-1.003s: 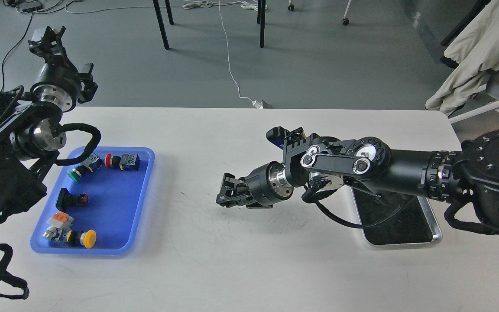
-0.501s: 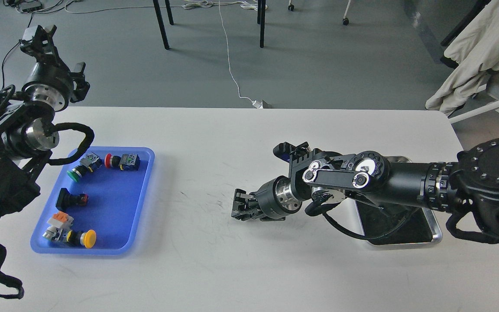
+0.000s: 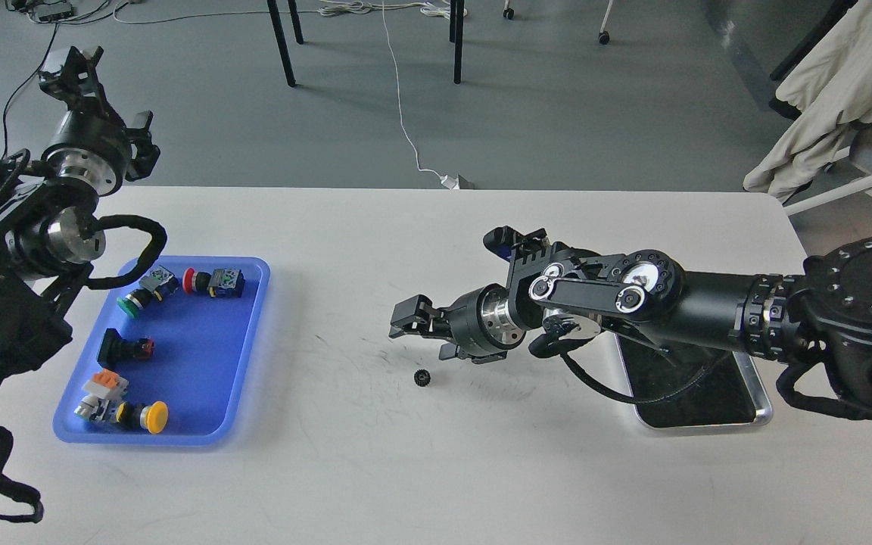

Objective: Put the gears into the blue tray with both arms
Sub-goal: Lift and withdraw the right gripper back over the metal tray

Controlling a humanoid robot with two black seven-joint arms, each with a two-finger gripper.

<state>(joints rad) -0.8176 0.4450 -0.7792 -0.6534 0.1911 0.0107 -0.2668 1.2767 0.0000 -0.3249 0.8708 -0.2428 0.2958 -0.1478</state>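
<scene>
Lying on the white table [image 3: 375, 469] well right of the blue tray [image 3: 250, 344], one gear [image 3: 421, 376] is overhung by the right gripper [image 3: 409, 324], fingers spread and empty.

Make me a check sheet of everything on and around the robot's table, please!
Surface: white table, scuffed in the middle.
Job's things: one tiny black gear lies on the table, outside the blue tray; no second gear seen.
Clutter: coloured push-button switches in the blue tray; silver tray at right, partly hidden by the right arm.
Pincers: right pincer open, just above the gear; left pincer raised past the table's far left edge, state unclear.
Cables: black cable looping off the left arm; white cord on the floor.
Surroundings: grey floor, chair legs, pale cloth.
</scene>
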